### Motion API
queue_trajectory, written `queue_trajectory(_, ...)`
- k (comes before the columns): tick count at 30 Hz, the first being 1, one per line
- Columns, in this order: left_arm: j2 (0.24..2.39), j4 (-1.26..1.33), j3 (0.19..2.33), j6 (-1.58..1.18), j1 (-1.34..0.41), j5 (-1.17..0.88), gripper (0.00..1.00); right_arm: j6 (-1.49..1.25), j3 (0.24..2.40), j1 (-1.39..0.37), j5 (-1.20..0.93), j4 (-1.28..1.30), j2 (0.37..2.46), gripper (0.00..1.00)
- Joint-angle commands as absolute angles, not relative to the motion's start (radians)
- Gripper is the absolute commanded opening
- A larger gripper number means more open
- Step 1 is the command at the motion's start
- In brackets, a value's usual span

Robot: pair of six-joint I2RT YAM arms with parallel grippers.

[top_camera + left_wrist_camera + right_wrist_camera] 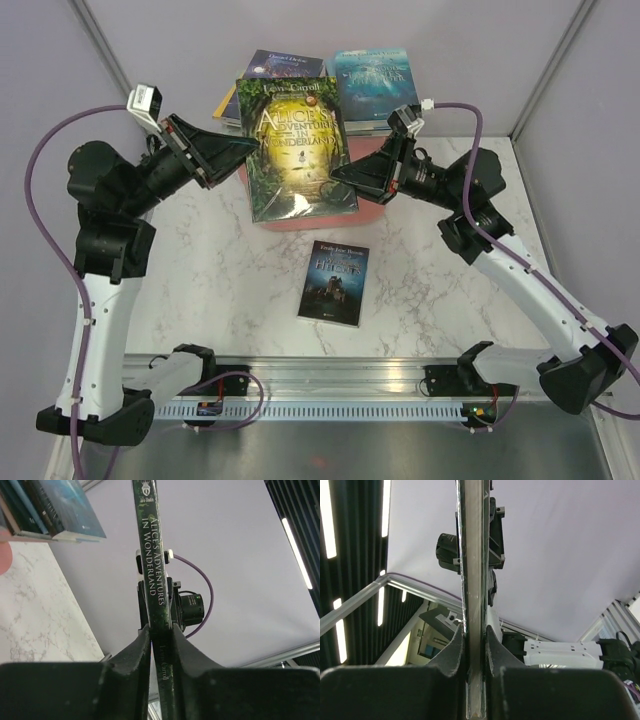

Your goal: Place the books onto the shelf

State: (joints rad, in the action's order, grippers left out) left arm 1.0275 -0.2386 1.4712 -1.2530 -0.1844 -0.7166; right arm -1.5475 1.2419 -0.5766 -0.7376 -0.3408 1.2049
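1. The left gripper (234, 158) and the right gripper (340, 176) hold one green-gold book (297, 140), "Alice's Adventures in Wonderland", cover up, at the middle of the counter's (200, 285) far edge.
2. In the left wrist view, the left jaws are clamped on the book's spine, and the title runs up between the black fingers (131, 655).
3. In the right wrist view, the right jaws are pressed together on the opposite, page-edge side. Only a pale strip of paper shows there, and the cover is out of sight.
4. The pink shelf (312, 221) sits directly under the held book and is almost wholly hidden. Only its near edge and a patch to the right of the book show, so its tiers cannot be counted.
5. The book is held up well clear of the shelf.
6. Behind the held book, a teal book (375, 80) and a dark blue book (285, 64) lie flat. The dark blue book's near end is cut off by the green-gold cover, and a yellow edge (226, 106) peeks out at the left.
7. A dark paperback (335, 283) lies flat and cover up near the counter's centre, well apart from both arms. Its title is too small to read with certainty.
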Motion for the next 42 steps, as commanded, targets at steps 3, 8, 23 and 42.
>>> queue_trajectory(3,1.138,-0.468,1.647,-1.043,-0.204,-0.738,0.34,-1.675,1.399,-0.632,-0.727,-0.58,1.271,0.0)
queue_trajectory(8,1.196,-0.509,1.71,-1.026,-0.198,-0.735,0.54,-1.684,1.503,-0.643,-0.664,-0.617,1.356,0.0)
queue_trajectory(23,1.413,-0.586,1.949,-0.973,-0.025,-0.807,1.0,-1.701,1.659,-0.646,-0.462,-0.661,1.514,0.0)
queue_trajectory(42,1.447,-0.819,2.034,-0.89,0.319,-0.761,1.0,-1.381,2.233,-0.632,-0.173,-0.068,1.811,0.0)
